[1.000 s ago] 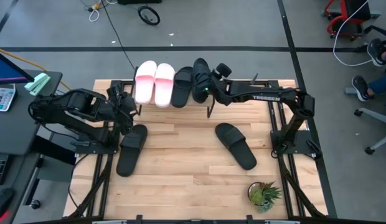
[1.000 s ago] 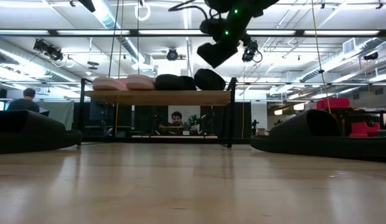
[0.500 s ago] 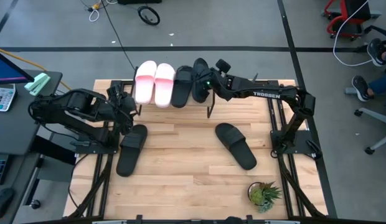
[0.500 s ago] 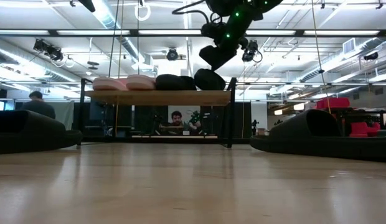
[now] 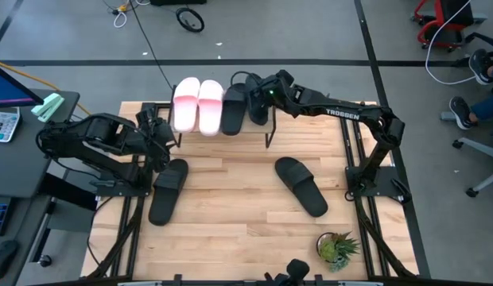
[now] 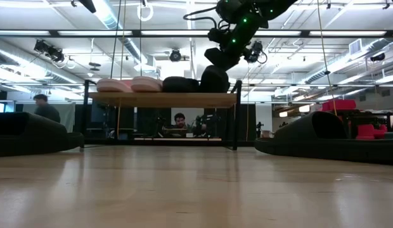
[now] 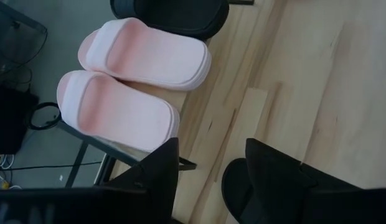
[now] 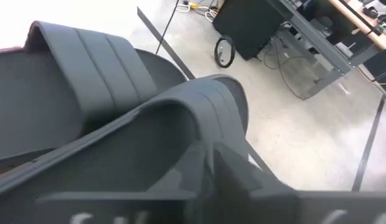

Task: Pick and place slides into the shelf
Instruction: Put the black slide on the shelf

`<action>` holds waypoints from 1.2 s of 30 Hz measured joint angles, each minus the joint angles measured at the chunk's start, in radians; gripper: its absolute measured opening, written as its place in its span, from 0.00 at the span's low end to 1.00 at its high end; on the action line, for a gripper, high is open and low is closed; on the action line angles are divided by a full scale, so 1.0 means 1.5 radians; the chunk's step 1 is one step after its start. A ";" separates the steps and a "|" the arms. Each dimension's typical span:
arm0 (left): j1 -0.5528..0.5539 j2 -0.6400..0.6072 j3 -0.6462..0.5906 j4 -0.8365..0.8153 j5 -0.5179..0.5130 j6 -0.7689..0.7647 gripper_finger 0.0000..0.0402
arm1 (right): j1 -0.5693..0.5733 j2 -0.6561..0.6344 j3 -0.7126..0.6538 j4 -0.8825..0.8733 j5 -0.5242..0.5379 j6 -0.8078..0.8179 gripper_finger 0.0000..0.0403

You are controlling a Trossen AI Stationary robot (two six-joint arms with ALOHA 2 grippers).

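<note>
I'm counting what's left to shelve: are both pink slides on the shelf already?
Yes. In the high view both pink slides lie side by side on the shelf, next to two black ones.

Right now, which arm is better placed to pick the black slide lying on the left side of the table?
Probably the left: the left gripper hovers open high up near that black slide, while the right gripper is at the shelf.

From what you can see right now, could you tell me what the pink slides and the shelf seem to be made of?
Pink slides: apparently soft moulded foam or rubber, matte, with rounded, seamless edges. Shelf: light wooden plank top with a smooth look, on thin black legs, probably metal.
</note>
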 joint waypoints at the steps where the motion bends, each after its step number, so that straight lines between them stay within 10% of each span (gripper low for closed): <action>1: 0.000 0.000 0.000 -0.002 0.000 0.000 0.47 | 0.000 0.000 0.000 0.000 -0.001 0.000 0.07; 25: 0.000 0.000 0.000 -0.004 0.000 -0.001 0.48 | 0.112 -0.031 0.000 -0.026 0.085 -0.130 0.01; 36: 0.000 0.000 0.000 0.001 0.000 -0.001 0.46 | 0.071 -0.031 0.000 0.014 -0.046 0.034 0.00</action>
